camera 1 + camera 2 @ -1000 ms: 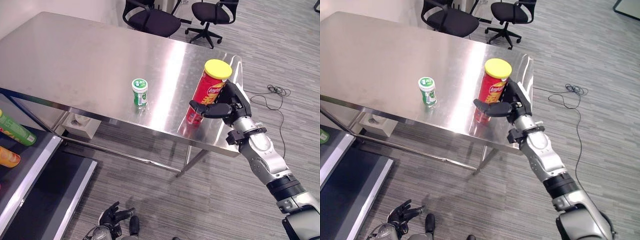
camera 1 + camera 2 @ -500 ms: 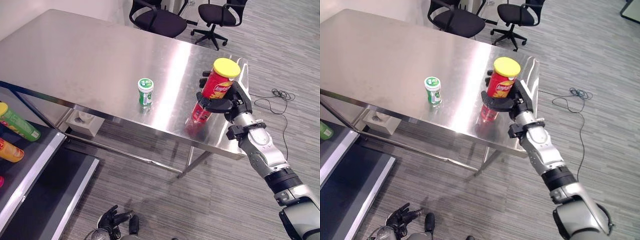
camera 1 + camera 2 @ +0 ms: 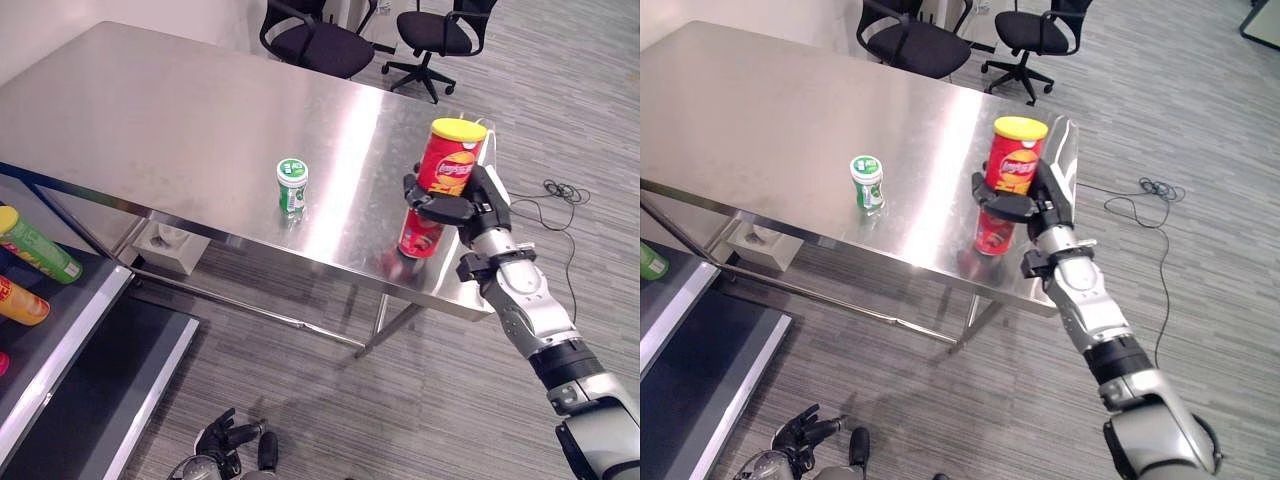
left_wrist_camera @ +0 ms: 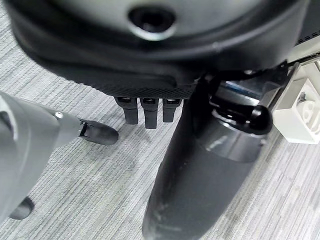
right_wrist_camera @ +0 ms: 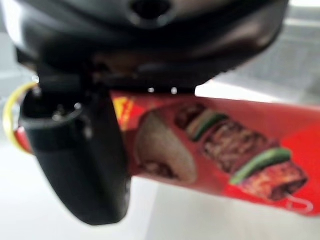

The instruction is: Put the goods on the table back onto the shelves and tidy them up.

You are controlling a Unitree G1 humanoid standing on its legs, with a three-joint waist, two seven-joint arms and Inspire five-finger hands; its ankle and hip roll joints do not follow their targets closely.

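Count, by kind:

- Red crisp tube with yellow lid [image 3: 446, 160]: one.
- Small green-and-white jar [image 3: 291, 185] on the steel table [image 3: 150, 110]: one. One table.
- Tubes lying on the shelf [image 3: 60, 330]: two in full sight, one green tube [image 3: 38, 256] and one orange tube [image 3: 22, 303].
- Black office chairs past the table: two, the near chair [image 3: 318, 40] and the far chair [image 3: 440, 32].
- White box [image 3: 165, 245] on the floor: one.
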